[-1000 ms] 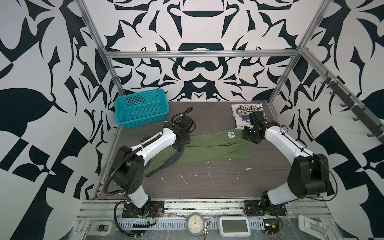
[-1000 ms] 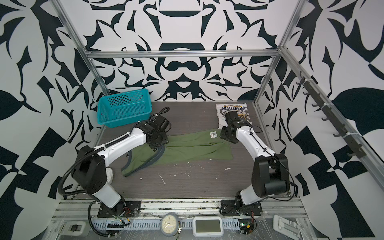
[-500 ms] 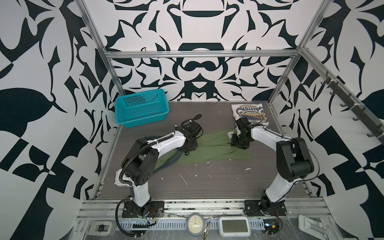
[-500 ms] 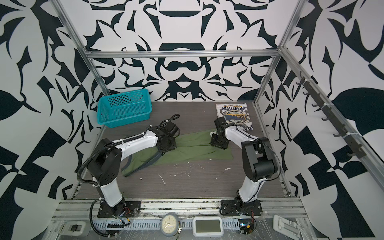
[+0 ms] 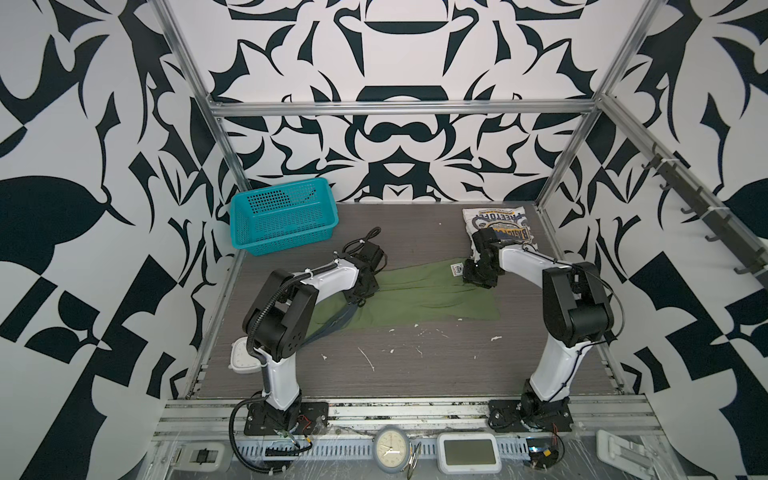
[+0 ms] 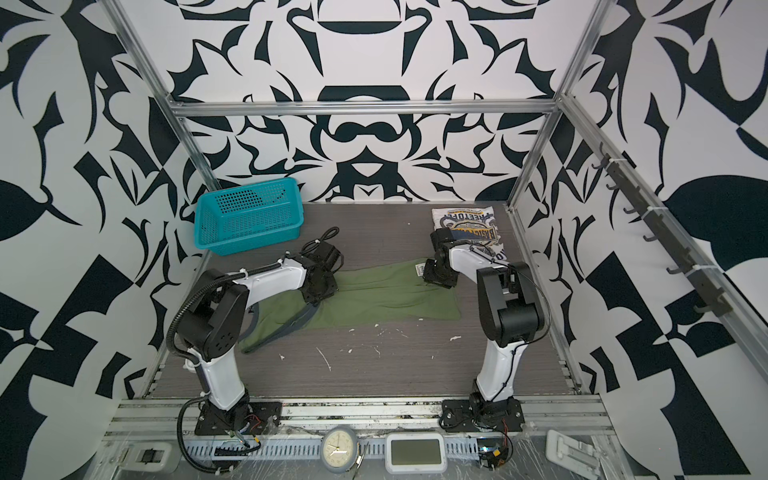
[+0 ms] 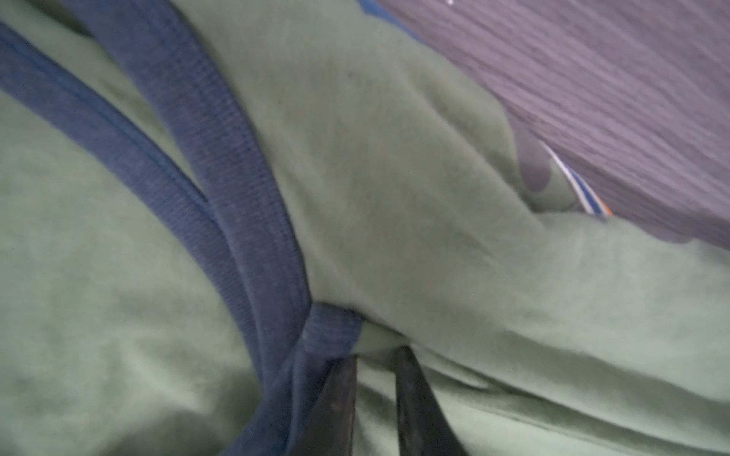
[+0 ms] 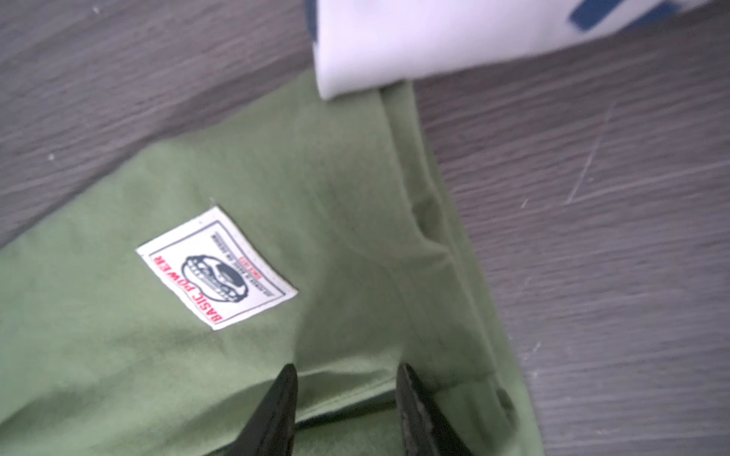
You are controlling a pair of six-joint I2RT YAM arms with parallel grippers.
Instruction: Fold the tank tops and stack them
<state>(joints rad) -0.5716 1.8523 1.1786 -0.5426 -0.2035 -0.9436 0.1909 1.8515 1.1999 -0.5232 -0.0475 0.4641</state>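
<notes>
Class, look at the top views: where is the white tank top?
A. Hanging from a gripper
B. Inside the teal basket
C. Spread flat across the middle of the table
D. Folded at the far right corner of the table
D: in both top views the white tank top lies folded, print up, at the far right corner of the table, while the olive green tank top lies spread mid-table.

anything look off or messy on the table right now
White scraps litter the table just in front of the olive top, like leftover debris. The top's strap end lies bunched and crooked instead of flat.
</notes>
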